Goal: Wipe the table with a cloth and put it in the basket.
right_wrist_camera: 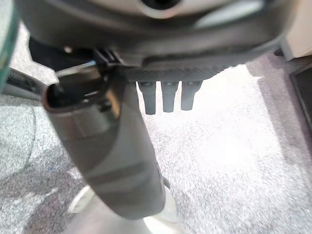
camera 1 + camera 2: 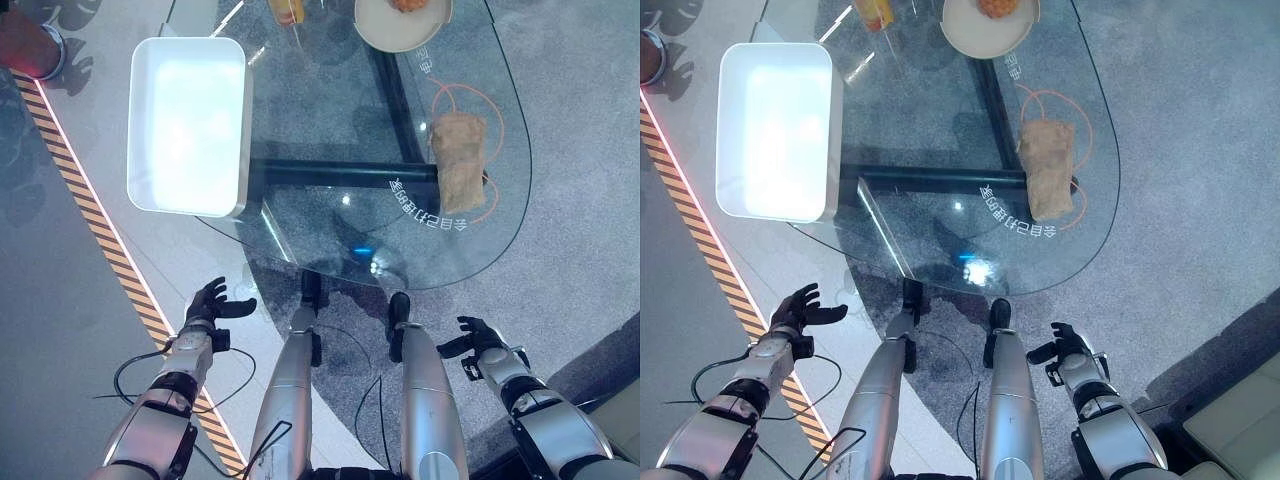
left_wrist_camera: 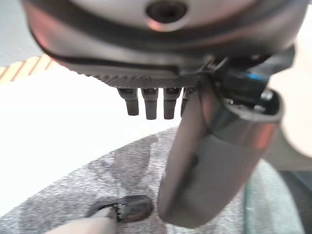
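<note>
A tan cloth point(image 2: 459, 160) lies folded near the right edge of the glass table point(image 2: 330, 220). A white basket point(image 2: 187, 125) sits at the table's left edge. Both hands hang low, off the table's near edge: left hand point(image 2: 212, 302) and right hand point(image 2: 478, 337), fingers loosely spread, holding nothing.

Bright glare on white basket point(image 2: 190, 125)

Bare glass point(image 2: 330, 120) between basket point(image 2: 190, 125) and cloth point(image 2: 460, 160)
</note>
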Controlling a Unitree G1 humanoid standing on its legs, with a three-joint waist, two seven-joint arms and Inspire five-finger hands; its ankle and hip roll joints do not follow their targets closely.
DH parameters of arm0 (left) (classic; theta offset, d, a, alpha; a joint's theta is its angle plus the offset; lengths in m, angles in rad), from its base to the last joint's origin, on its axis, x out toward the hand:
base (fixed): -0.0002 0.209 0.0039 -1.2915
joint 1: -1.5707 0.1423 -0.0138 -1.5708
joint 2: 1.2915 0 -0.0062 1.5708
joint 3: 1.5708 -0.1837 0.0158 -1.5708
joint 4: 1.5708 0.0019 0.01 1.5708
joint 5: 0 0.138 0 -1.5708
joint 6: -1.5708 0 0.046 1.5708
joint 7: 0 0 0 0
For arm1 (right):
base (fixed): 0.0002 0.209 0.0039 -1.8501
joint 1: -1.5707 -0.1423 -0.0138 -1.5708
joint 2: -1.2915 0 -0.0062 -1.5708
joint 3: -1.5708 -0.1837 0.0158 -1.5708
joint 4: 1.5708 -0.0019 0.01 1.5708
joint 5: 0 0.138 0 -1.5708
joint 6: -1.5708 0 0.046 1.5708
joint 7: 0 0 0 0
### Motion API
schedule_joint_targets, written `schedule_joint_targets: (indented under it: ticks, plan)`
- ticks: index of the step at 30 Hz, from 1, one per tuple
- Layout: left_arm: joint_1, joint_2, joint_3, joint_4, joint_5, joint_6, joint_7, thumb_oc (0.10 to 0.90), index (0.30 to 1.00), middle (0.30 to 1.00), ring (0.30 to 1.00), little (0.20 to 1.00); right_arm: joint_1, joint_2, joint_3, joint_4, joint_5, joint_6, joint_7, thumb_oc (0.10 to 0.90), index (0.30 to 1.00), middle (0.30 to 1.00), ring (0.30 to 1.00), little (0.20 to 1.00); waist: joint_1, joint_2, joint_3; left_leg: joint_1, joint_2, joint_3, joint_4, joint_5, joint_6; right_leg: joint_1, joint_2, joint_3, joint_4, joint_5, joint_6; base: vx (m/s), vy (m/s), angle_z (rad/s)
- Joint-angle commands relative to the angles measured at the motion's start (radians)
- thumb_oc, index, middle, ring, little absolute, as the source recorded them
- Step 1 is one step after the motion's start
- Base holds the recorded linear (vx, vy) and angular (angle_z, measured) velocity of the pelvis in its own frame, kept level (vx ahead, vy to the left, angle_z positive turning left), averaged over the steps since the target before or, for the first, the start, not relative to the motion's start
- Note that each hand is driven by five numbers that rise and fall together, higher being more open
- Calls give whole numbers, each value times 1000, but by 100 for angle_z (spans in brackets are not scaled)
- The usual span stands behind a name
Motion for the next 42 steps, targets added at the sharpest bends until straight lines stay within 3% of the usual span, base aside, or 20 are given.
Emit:
schedule_joint_targets:
  ticks: [1,15,18,19,21,26,31,40,42]
  plan:
    - [38,22,27,-3,-20,-10,29,800,900,900,900,900,76,-58,-10,2,51,1,-56,800,900,900,900,900,-6,-11,-9,-76,-47,33,235,-172,77,-48,58,-6,-76,99,-12,20,-22,-3]
    - [69,30,40,26,-16,-29,-1,800,900,900,900,900,108,-74,-77,7,109,-83,-111,800,900,900,900,900,-8,-24,-9,-98,-46,31,266,-190,81,-69,65,-10,-55,102,-17,18,0,-3]
    - [63,34,38,34,-19,-31,-5,800,900,900,900,900,95,-88,-102,4,215,-118,-116,800,900,900,900,900,-9,-29,-9,-94,-47,33,257,-185,78,-62,66,-12,-76,111,-17,0,0,0]
    - [65,31,38,38,-16,-35,-7,800,900,900,900,900,93,-96,-133,3,326,-147,-118,800,900,900,900,900,-8,-30,-9,-90,-49,31,254,-185,75,-55,66,-11,-84,113,-16,0,0,0]
    - [84,25,40,46,-3,-53,-10,800,900,900,900,900,106,-99,-194,-4,386,-213,-125,800,900,900,900,900,-11,-33,-9,-82,-48,32,251,-189,75,-46,69,-6,-91,116,-15,48,3,-2]
    - [87,34,36,53,-5,-53,-15,800,900,900,900,900,79,-143,-247,-26,434,-295,-131,800,900,900,900,900,-10,-38,-9,-77,-49,36,244,-190,79,-41,67,-9,-111,127,-13,8,0,0]
    - [93,51,22,50,-8,-54,-23,800,900,900,900,900,12,-209,-270,-124,476,-362,-256,800,900,900,900,900,-4,-47,-9,-71,-51,33,237,-189,78,-34,64,-13,-128,143,-8,6,-3,1]
    - [85,54,8,76,-40,-72,-37,800,900,900,900,900,-84,-285,-293,-196,459,-369,-505,800,900,900,900,900,-5,-43,-9,-57,-58,37,204,-185,84,-22,62,-18,-164,150,-9,-8,27,0]
    - [78,53,2,80,-52,-74,-39,800,900,900,900,900,-98,-290,-296,-217,449,-398,-580,800,900,900,900,900,-7,-39,-9,-56,-58,41,194,-183,85,-23,62,-17,-170,151,-8,-17,53,3]
